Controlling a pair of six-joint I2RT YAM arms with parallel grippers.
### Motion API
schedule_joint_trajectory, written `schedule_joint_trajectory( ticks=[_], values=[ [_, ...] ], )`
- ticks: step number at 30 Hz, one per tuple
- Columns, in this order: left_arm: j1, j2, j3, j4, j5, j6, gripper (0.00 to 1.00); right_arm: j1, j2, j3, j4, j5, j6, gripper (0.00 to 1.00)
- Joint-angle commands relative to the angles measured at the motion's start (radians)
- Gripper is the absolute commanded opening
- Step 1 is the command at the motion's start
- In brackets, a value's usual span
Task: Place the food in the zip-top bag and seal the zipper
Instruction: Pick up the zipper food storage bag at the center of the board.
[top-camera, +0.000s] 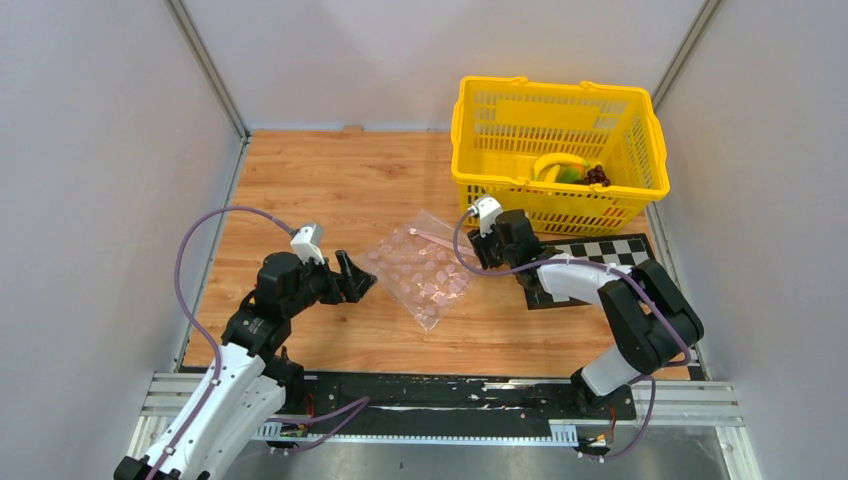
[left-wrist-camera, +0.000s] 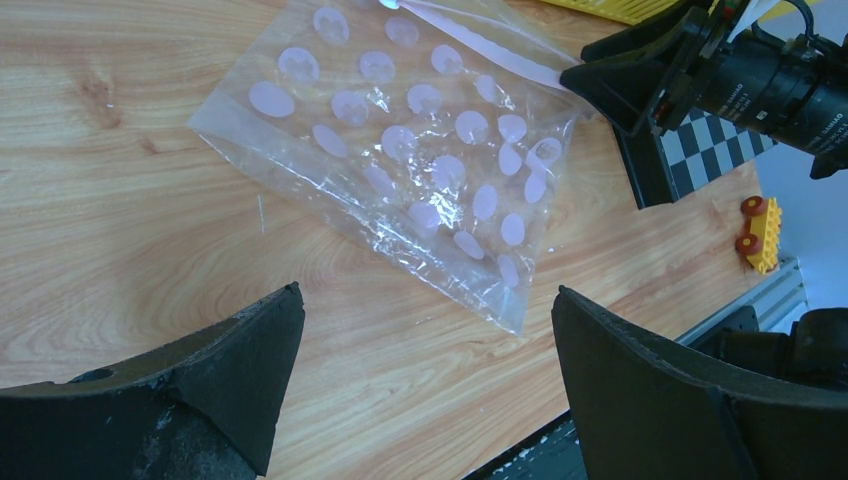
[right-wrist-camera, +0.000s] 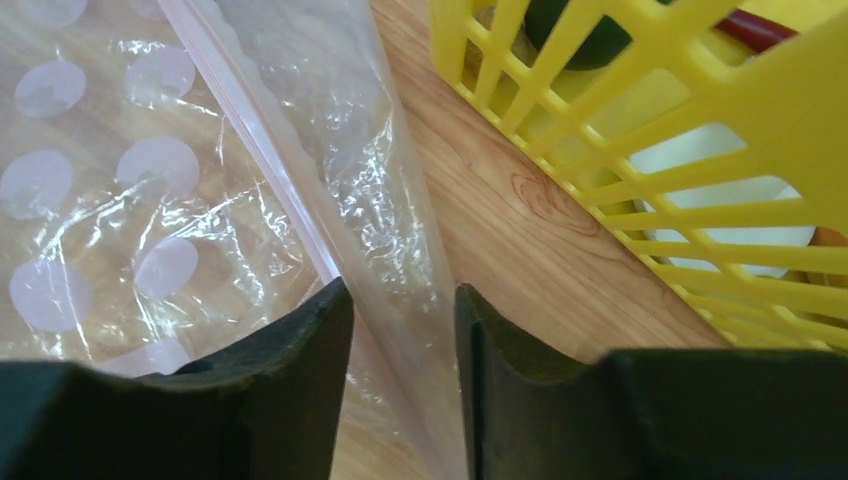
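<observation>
The zip-top bag (top-camera: 420, 272) lies flat on the wooden table, clear with pale pink dots, and nothing shows inside it (left-wrist-camera: 400, 150). Its pink zipper (top-camera: 435, 238) runs along the far right edge. My right gripper (right-wrist-camera: 401, 287) sits at that edge with the jaws narrowly apart; the bag's loose clear lip beside the zipper (right-wrist-camera: 250, 140) passes between them. My left gripper (left-wrist-camera: 425, 290) hovers wide open just left of the bag's near corner, holding nothing. The food, a yellow banana (top-camera: 560, 165), a green piece and dark grapes (top-camera: 597, 177), lies in the yellow basket.
The yellow mesh basket (top-camera: 555, 205) stands at the back right, right beside my right gripper (top-camera: 474, 248). A black-and-white checkered mat (top-camera: 600, 250) lies under the right arm. A small yellow toy with red wheels (left-wrist-camera: 760, 232) sits near the table's front edge.
</observation>
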Motion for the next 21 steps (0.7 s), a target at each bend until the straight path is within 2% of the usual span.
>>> schedule_joint_trajectory(
  ticks=[1,7,10,15,21],
  values=[
    [-0.003,-0.003,0.011,0.028,0.014,0.018,0.99,0.006,0.000,0.037,0.038,0.051,0.009,0.35],
    [-0.003,-0.006,0.020,0.020,0.033,0.018,0.99,0.020,-0.065,0.043,-0.071,-0.032,0.043,0.12],
    [-0.003,-0.005,0.028,0.015,0.029,0.014,0.99,0.028,-0.123,0.036,-0.127,-0.112,0.120,0.06],
    [-0.003,-0.004,0.037,0.037,0.012,-0.021,0.99,0.032,-0.240,-0.023,-0.133,-0.194,0.407,0.05],
    [-0.031,0.058,0.048,0.128,0.085,-0.066,0.97,0.044,-0.297,-0.189,0.087,-0.318,0.708,0.03]
  ],
)
